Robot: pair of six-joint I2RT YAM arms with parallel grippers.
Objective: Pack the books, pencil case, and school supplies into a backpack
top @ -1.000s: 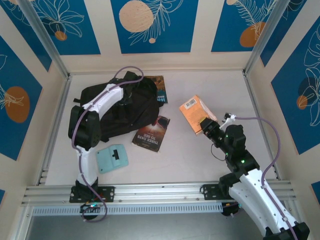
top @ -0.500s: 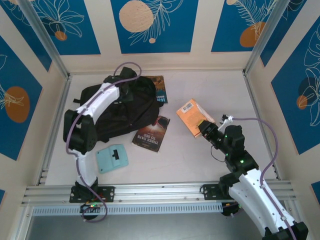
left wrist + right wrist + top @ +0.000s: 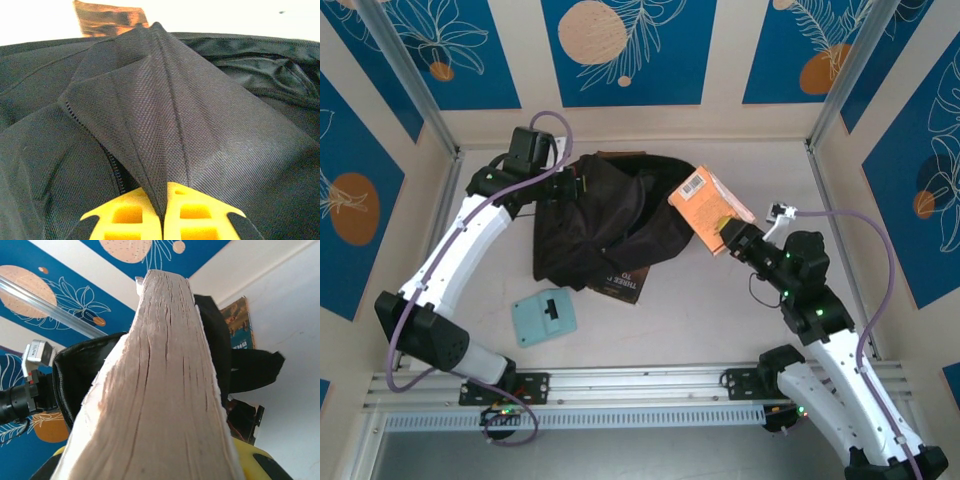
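Around me stand cream walls (image 3: 720, 120) hung with blue leaf-and-orange-circle panels (image 3: 625, 50); my white worktop (image 3: 690, 330) fills the frame's middle, evenly lit.

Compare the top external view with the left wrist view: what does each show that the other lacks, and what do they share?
Top external gives the layout: the right gripper holding the orange book next to the backpack, the teal piece, and the brown book half under the fabric. Left wrist gives close detail: the left fingers pinching a fold, its weave and zip teeth. Shared: the black backpack itself.
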